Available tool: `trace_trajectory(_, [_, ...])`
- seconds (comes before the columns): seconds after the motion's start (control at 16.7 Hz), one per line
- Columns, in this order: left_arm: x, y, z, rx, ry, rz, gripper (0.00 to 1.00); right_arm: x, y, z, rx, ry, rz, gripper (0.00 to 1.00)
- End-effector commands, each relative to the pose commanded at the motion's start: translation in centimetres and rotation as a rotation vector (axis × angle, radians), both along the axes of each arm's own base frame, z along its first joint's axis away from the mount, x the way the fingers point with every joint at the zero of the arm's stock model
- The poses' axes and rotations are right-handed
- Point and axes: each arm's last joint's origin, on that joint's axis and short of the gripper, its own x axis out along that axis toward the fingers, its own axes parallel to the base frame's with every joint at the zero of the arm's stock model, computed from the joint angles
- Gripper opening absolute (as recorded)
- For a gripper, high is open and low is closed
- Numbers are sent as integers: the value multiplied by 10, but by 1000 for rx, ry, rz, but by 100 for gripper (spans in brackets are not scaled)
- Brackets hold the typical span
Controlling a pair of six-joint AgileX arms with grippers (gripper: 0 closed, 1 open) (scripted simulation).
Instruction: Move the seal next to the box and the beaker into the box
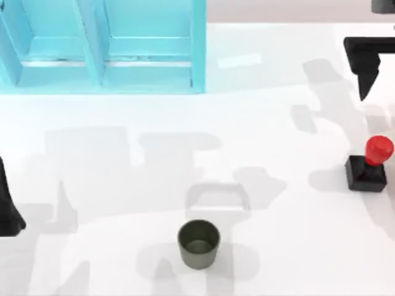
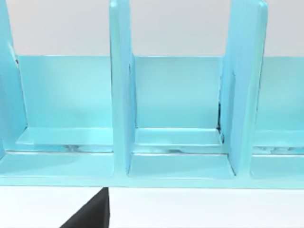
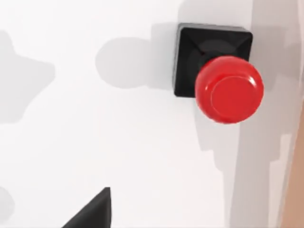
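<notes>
Top view first: the seal (image 1: 369,165) sits upright on the white bench (image 1: 278,185) way over at the right edge, black square base down and its glossy red knob up. The beaker (image 1: 199,244) stands upright near the front, roughly in the middle, mouth open to the camera, well apart from the seal. The box (image 1: 102,46) is the light blue thing with dividers at the back left, and both items are well away from it, so neither one is placed yet.

The right gripper (image 1: 368,61) hangs at the right edge, behind the seal and not touching it; can't tell if the jaws are apart or together. The left gripper (image 1: 7,206) is parked at the far left edge, same story with its jaws, can't tell.

Right wrist view looks straight down on the seal (image 3: 223,71), nothing gripping it. Left wrist view faces the box (image 2: 175,109) and its upright dividers, compartments sitting open.
</notes>
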Motion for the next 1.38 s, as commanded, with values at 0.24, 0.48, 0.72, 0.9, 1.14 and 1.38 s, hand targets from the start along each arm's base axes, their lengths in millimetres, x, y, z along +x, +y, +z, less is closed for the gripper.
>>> trace_trajectory(0.24, [0, 0, 0, 0, 0, 0, 100, -14, 69, -23, -2, 8, 4, 100])
trace_trajectory(0.48, [0, 0, 0, 0, 0, 0, 100, -62, 159, -53, -4, 9, 4, 100])
trace_trajectory(0.72, [0, 0, 0, 0, 0, 0, 100, -116, 216, -77, 1, 1, 1, 100])
trace_trajectory(0.9, [0, 0, 0, 0, 0, 0, 100, -132, 227, -83, 7, -4, 1, 100])
trace_trajectory(1.14, [0, 0, 0, 0, 0, 0, 100, -131, 226, -83, 7, -4, 0, 100])
trace_trajectory(1.38, [0, 0, 0, 0, 0, 0, 100, -130, 228, -114, 7, -4, 1, 100])
